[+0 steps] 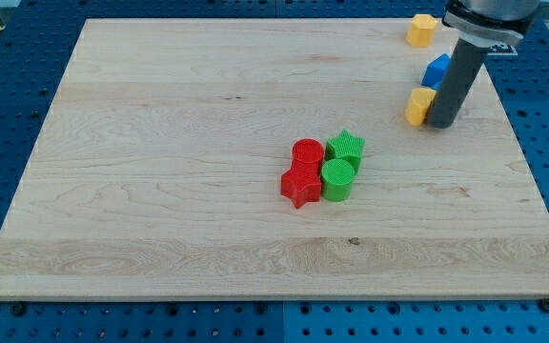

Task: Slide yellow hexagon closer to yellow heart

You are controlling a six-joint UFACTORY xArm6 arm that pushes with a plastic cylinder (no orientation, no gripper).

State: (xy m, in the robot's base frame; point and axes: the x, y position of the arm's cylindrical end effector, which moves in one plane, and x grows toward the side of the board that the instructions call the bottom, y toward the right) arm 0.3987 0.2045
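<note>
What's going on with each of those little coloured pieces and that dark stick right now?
My tip: down on the board, touching the lower yellow block's right side.
Lower yellow block: against the rod, shape partly hidden.
Upper yellow block: alone near the top edge.
Blue block: partly behind the rod.
Red cylinder, red star, green star, green cylinder: clustered, touching, mid-board.

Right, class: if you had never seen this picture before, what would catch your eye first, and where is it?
The tight cluster of four blocks at mid-board: a red cylinder, red star, green star and green cylinder. At the view's top right, my tip stands against a yellow block, with a blue block and another yellow block above.
</note>
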